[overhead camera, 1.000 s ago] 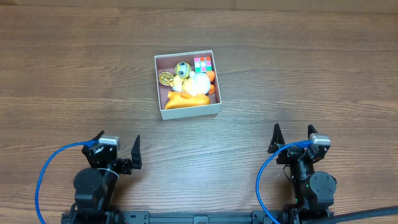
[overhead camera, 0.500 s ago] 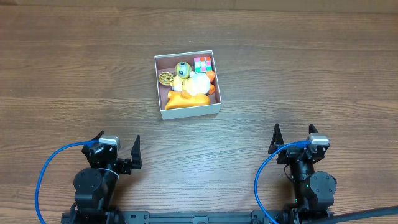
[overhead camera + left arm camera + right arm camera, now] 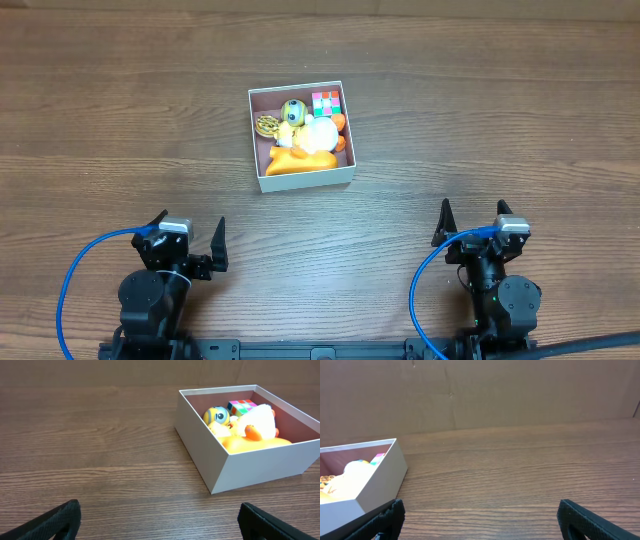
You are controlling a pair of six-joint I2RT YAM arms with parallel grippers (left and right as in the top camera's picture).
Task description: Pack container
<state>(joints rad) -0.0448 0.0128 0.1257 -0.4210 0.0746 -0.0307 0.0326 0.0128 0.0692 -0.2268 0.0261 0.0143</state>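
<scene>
Two claws: left claw (image 3: 190, 224) and right claw (image 3: 472, 211) sit at the bench's near edge, one toward each near corner. Both are spread wide and hold nothing.
Box (image 3: 306, 180): white-walled, resting flat near the middle of the bench, a little toward the far edge and left side, well apart from both claws.
Hidden: toys crowd the box and overlap. An orange duck (image 3: 298, 160) lies along the near wall, partly covering a white rounded thing (image 3: 320, 135).
Cut off: in the right wrist view the picture's left edge slices the box, so only its right end and some of the contents show. Each wrist view shows only dark fingertips (image 3: 56, 521) at its lower corners.
Hard to make out: what the white thing is. A yellow round-headed figure (image 3: 292, 112), a tan disc (image 3: 266, 125) and a coloured cube (image 3: 325, 102) are easier to read.
Bench (image 3: 520, 100): dark brown wood grain.
Room: a plain brown board (image 3: 495, 395) stands behind the far edge. Blue cables (image 3: 66, 295) loop beside the arm bases.
</scene>
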